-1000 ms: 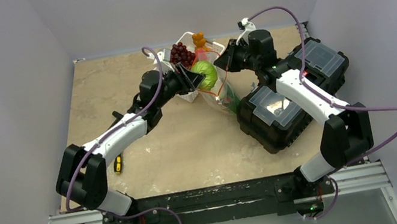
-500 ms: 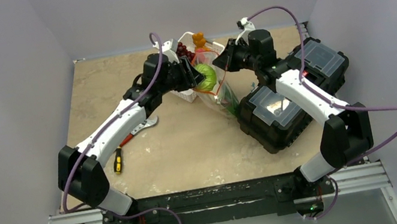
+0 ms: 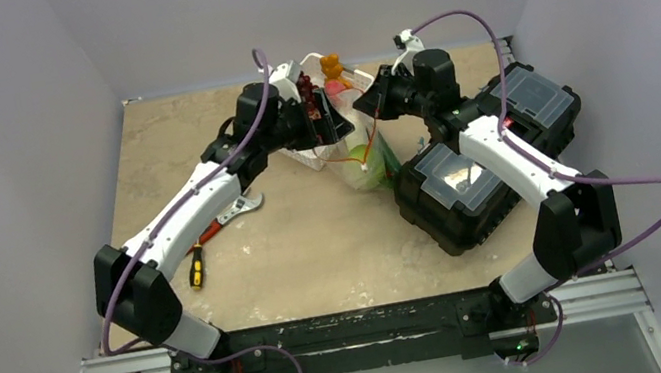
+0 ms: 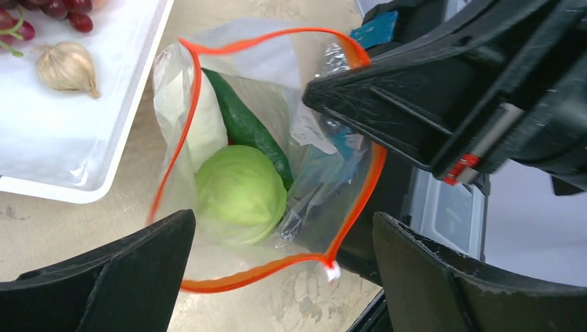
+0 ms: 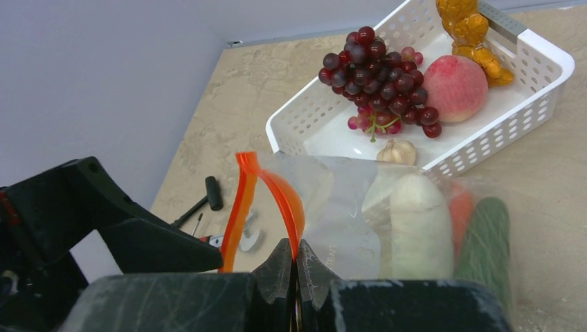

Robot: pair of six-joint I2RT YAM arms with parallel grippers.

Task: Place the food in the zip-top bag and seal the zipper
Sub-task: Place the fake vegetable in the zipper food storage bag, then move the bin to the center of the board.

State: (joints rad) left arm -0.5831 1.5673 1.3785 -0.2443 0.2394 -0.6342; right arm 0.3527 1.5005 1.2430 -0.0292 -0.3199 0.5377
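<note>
Cabbage point(image 4: 240, 194) and cucumber point(image 4: 249, 128) are bagged in the zip-top bag point(image 4: 270, 69), its unsealed zipper point(image 5: 237, 200) is pinched by the closed right gripper point(image 5: 294, 259), the left gripper point(image 4: 284, 221) is spread empty above it, and grapes point(image 5: 377, 69) and peach point(image 5: 455, 88) are left in the basket point(image 5: 498, 145).

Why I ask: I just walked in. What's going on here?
The right tool pinches the zip-top bag by its orange zipper edge, holding the mouth open. The left tool hangs wide open above it; cabbage and cucumber lie inside. The grapes, peach and garlic sit in the white basket.
</note>
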